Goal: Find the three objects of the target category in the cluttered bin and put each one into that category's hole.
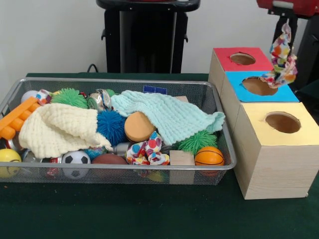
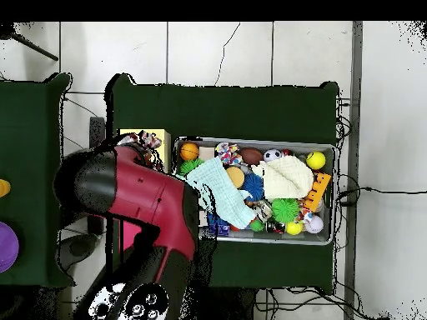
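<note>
My gripper (image 1: 287,21) at the top right is shut on a white polka-dot fabric bundle (image 1: 282,57), which hangs in the air over the right edge of the blue-surrounded hole (image 1: 259,85). The yellow-surrounded hole (image 1: 282,122) lies nearer the camera, on the pale wooden box (image 1: 271,169). A second polka-dot bundle (image 1: 147,152) lies at the front middle of the wire mesh bin (image 1: 124,80). In the overhead view the held bundle (image 2: 150,140) shows by the yellow surround (image 2: 132,136), and my arm (image 2: 133,196) hides the gripper. A third bundle shows at the back left of the bin.
The bin holds a cream knitted cloth (image 1: 60,129), a mint knitted cloth (image 1: 167,115), blue (image 1: 110,127) and green (image 1: 198,142) pom balls, a small basketball (image 1: 209,157), a soccer ball (image 1: 76,160) and a wooden block (image 1: 182,158). The red-surrounded hole (image 1: 242,59) is farthest back.
</note>
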You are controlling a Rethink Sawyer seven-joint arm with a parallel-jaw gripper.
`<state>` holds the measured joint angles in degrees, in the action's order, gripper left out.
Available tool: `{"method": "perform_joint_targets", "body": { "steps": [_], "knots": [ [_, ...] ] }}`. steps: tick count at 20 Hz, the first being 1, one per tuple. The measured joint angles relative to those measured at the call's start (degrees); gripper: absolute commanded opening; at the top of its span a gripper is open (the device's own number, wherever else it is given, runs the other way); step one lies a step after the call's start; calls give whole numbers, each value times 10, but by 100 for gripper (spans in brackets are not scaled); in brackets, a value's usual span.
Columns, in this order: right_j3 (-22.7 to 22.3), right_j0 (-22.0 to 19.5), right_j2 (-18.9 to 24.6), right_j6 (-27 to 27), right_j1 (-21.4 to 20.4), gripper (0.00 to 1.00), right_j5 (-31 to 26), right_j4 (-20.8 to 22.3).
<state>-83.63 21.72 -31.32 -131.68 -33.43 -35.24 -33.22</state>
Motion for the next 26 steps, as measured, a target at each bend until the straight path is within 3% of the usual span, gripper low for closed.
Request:
{"method": "perform_joint_targets", "body": {
  "steps": [14, 26],
  "knots": [
    [110, 1, -1, -64, 96, 0, -1, -12],
    [118, 1, -1, -69, 121, 0, -3, -11]
  ]
}}
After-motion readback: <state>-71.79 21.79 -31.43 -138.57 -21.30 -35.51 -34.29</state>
